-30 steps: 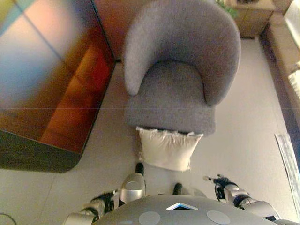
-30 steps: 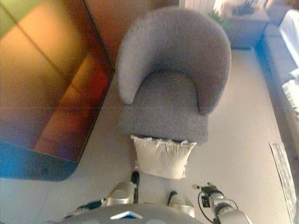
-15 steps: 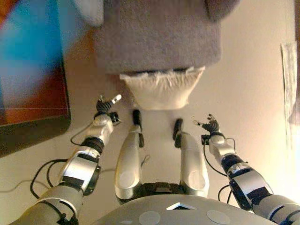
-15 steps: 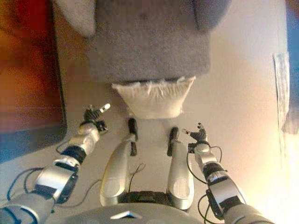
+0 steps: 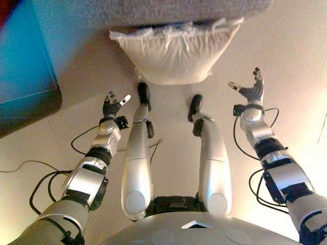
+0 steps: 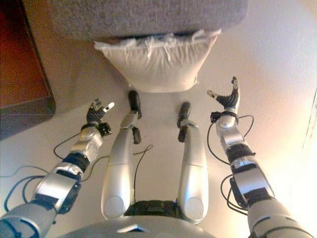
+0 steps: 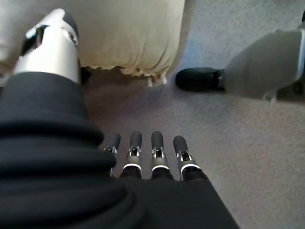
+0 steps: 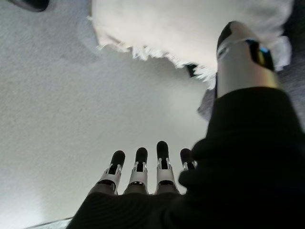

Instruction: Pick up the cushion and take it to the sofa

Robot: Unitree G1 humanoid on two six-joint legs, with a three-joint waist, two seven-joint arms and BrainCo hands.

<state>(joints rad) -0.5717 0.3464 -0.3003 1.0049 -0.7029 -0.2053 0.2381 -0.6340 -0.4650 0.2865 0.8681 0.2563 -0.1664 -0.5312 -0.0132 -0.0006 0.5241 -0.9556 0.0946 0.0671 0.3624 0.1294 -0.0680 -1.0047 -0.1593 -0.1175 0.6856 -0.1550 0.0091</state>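
Observation:
A cream cushion (image 5: 173, 53) with a fringed edge lies on the floor, leaning against the front of the grey armchair (image 5: 173, 11). It also shows in the left wrist view (image 7: 119, 33) and the right wrist view (image 8: 190, 28). My left hand (image 5: 111, 107) is open, low and to the left of the cushion, apart from it. My right hand (image 5: 250, 91) is open, to the right of the cushion's lower corner, apart from it. Both hands are empty, with straight fingers (image 7: 157, 148) over bare floor.
A dark low table (image 5: 25, 76) with a glossy top stands at the left. The pale carpet floor (image 5: 286, 61) runs to the right of the armchair. A thin cable (image 5: 20, 166) lies on the floor at the lower left.
The camera has tilted further down, so the chair and cushion sit higher in view. Both my hands have come down and moved a little horizontally.

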